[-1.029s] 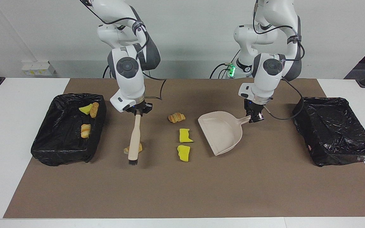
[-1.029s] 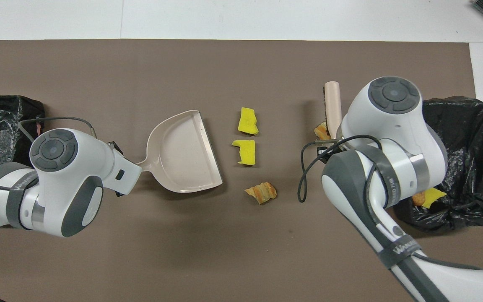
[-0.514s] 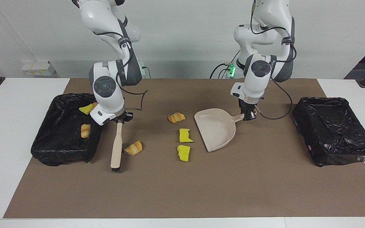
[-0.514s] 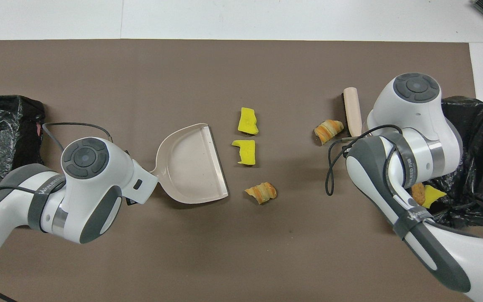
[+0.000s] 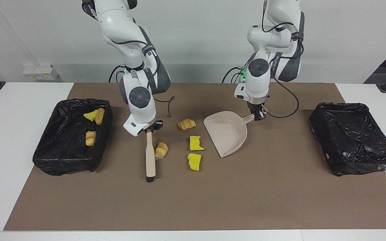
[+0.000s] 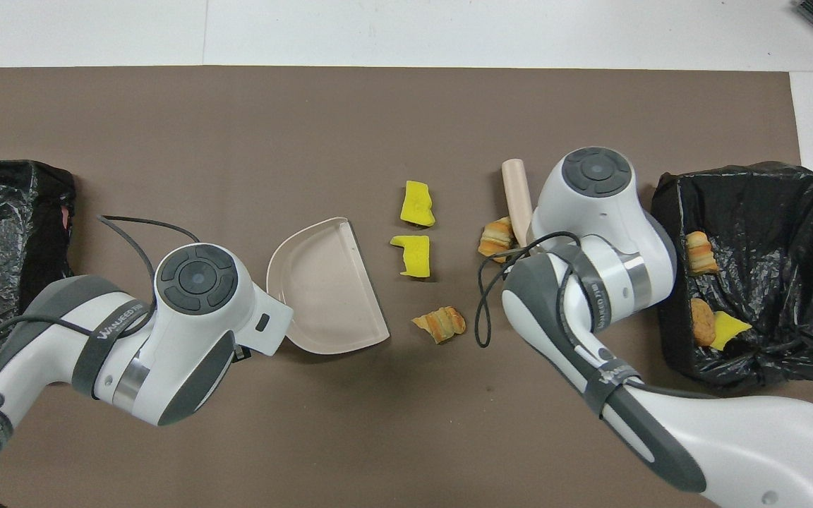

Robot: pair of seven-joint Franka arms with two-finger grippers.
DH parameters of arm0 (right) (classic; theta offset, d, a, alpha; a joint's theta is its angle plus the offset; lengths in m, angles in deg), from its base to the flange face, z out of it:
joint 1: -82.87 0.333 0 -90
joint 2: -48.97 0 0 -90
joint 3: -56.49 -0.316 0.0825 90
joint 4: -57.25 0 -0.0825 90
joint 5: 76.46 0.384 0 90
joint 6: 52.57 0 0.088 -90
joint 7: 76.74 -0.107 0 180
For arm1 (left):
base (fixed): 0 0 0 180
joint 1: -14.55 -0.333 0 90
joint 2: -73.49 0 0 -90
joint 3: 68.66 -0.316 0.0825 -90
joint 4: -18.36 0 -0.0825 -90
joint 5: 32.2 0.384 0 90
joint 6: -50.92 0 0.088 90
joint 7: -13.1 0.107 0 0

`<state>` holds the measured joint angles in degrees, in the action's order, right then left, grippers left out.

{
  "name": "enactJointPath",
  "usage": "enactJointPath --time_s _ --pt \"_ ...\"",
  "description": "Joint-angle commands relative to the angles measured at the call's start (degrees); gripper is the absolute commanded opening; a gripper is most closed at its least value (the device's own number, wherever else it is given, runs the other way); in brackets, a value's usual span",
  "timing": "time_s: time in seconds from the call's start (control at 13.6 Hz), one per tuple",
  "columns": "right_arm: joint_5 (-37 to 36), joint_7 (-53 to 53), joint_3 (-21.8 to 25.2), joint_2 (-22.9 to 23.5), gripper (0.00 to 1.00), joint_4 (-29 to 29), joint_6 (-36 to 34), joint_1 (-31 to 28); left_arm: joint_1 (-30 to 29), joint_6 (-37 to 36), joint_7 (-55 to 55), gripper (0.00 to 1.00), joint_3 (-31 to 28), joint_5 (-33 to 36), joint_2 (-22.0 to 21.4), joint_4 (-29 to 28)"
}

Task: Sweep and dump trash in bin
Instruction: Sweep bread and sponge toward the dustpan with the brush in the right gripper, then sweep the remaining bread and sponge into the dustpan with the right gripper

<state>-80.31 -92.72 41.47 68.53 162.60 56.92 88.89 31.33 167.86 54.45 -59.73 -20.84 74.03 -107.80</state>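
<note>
My right gripper (image 5: 149,129) is shut on the handle of a beige brush (image 5: 150,154), whose bristle end rests on the mat. A bread piece (image 5: 161,150) lies against the brush on the side toward the dustpan. Two yellow sponge bits (image 5: 196,143) (image 5: 194,161) and another bread piece (image 5: 186,124) lie between brush and dustpan. My left gripper (image 5: 258,115) is shut on the handle of the beige dustpan (image 5: 228,132), whose open mouth faces the trash. From overhead I see the brush (image 6: 517,194), the bread beside it (image 6: 497,237) and the dustpan (image 6: 325,282).
A black-lined bin (image 5: 62,160) at the right arm's end of the table holds a yellow bit and two bread pieces. A second black-lined bin (image 5: 354,147) stands at the left arm's end. A brown mat (image 5: 213,201) covers the table's middle.
The right gripper carried the brush toward the bin, then swept back toward the middle, pushing a bread piece closer to the yellow bits. The left gripper slid the dustpan toward the trash.
</note>
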Motion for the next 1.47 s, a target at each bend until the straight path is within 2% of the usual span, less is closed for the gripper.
enactJointPath --time_s 0.0,0.51,0.81,1.18,1.4 --pt "3.4 -0.6 -0.3 1.6 0.0 -1.4 1.0 3.2 1.1 -0.7 -1.8 0.0 -0.4 1.3 -0.4 0.1" --pt "8.6 -0.5 -0.4 1.6 0.0 -2.0 1.0 9.1 1.0 0.0 -1.8 0.0 -0.4 1.2 -0.4 0.0" --pt "16.3 -0.7 -0.4 1.6 0.0 -2.9 2.2 14.8 0.8 0.2 -1.9 0.0 -0.4 1.2 -0.3 -0.1" --pt "17.7 -3.7 -1.3 1.1 0.0 -5.2 0.6 20.9 0.5 0.7 -2.1 0.0 -0.4 1.1 -0.3 -0.2" --pt "17.7 -3.8 -1.3 -0.8 0.0 -5.3 -1.6 20.4 0.4 0.4 -1.6 0.0 -0.4 1.2 -0.4 -0.2"
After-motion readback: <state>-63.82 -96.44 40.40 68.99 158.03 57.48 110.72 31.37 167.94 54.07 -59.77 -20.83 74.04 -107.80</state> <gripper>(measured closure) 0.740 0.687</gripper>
